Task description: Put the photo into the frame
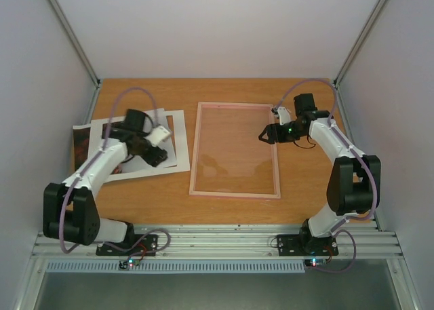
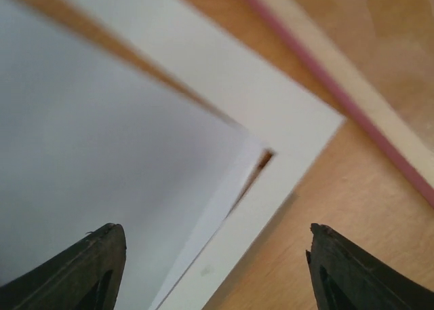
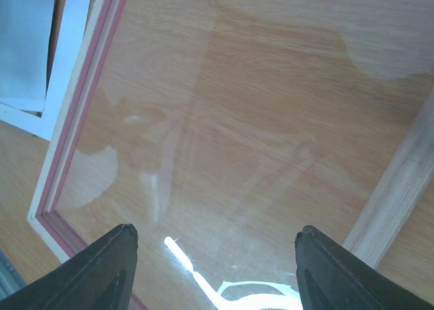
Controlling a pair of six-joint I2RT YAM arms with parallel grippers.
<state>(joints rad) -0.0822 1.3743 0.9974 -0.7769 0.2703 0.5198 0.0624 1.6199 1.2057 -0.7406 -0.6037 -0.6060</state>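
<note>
Pink-rimmed frame point(image 1: 234, 192) lying flat on the wooden table point(image 1: 308, 188), right gripper point(image 3: 213, 269) spread open low over its clear pane, left gripper point(image 2: 213, 273) spread wide and holding nothing above the white mat point(image 1: 178, 147) corner, photo point(image 1: 83, 146) showing at the mat's left edge, apart from the frame

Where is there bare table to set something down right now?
Bare table runs along the far edge behind the frame, and between the frame and the near rail. The left is crowded: white mat, photo, left gripper above them. The right gripper hangs over the frame's right side.
</note>
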